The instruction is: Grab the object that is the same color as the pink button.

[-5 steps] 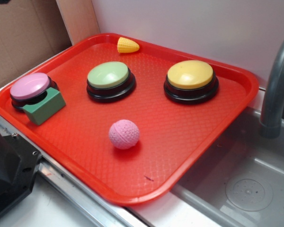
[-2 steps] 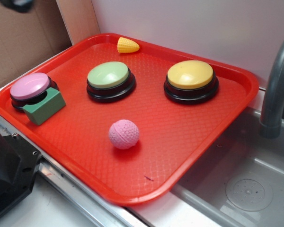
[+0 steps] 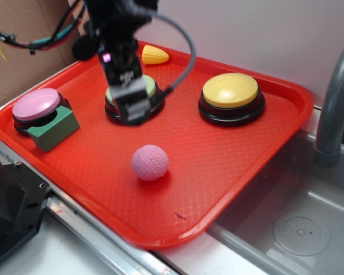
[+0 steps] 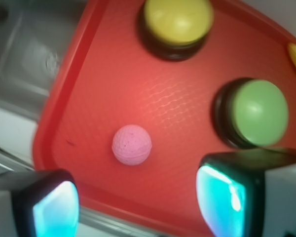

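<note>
On the left of the red tray (image 3: 264, 149), the pink button (image 3: 36, 103) sits with a green block (image 3: 54, 128) against its front; that dome is only the colour cue. Next along, the gripper (image 3: 131, 107) hangs over the green button (image 3: 132, 91), fingers (image 4: 54, 207) spread wide with nothing between them, presumably so they can straddle something round. The pink dimpled ball (image 3: 150, 162) lies free on open tray nearer the front, apart from everything. The yellow button (image 3: 230, 90) stands farthest right.
</note>
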Controlling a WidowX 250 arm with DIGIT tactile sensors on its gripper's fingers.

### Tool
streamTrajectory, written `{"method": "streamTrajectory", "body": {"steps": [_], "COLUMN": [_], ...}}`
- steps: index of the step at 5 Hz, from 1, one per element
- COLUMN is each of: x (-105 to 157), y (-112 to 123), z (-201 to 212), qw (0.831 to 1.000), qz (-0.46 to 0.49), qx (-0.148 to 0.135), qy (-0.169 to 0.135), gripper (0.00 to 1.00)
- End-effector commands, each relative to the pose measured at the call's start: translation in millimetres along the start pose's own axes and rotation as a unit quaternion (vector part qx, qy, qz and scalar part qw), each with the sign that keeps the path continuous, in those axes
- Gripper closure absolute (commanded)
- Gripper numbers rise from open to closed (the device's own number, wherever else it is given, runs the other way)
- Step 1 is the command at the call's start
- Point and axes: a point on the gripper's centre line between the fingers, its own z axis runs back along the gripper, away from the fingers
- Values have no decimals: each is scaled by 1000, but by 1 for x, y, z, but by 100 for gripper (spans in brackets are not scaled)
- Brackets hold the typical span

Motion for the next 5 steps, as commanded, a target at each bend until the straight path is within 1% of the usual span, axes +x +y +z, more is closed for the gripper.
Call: {"method": "streamTrajectory", "body": {"steps": [1, 4, 5], "x": [-14, -14, -3], "y": [5, 5, -12], "z": [-64, -64, -96], "qw": [997, 997, 996], "qz": [-62, -62, -67], "qx": [-31, -31, -52], "qy": [-27, -27, -5], "gripper": [0, 0, 0]}}
